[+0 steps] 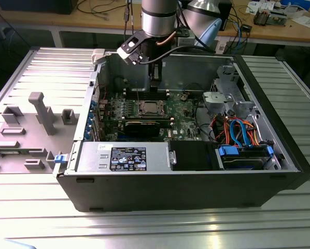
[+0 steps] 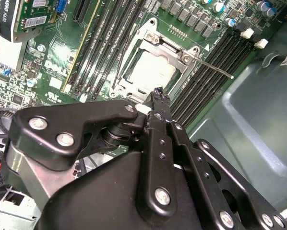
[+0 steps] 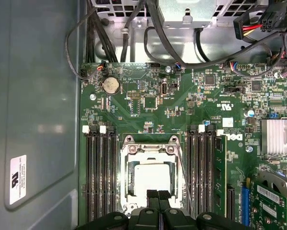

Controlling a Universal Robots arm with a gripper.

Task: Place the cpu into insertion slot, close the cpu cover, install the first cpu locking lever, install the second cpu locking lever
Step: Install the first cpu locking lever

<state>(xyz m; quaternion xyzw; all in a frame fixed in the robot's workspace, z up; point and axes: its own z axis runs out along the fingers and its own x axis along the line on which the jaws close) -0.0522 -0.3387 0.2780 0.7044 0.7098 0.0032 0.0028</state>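
Note:
The cpu (image 3: 150, 177) lies flat in the insertion slot, its pale silver top showing through the window of the cpu cover (image 3: 129, 153), which lies down over it. The slot's contacts are hidden beneath. A thin locking lever (image 2: 215, 67) sticks out from the socket's corner over the memory slots, unlatched; a second lever runs along the socket's other side. My gripper (image 3: 158, 195) hovers just above the socket's edge, shut with nothing between its fingers. In the exterior view the gripper (image 1: 154, 78) hangs inside the open computer case above the cpu (image 1: 147, 108).
Black memory slots (image 3: 100, 177) flank the socket on both sides. A long black expansion card (image 1: 142, 126) lies in front of it, then the power supply (image 1: 124, 155). A drive cage with coloured cables (image 1: 238, 129) stands at the exterior view's right. The case wall (image 3: 33, 96) is close by.

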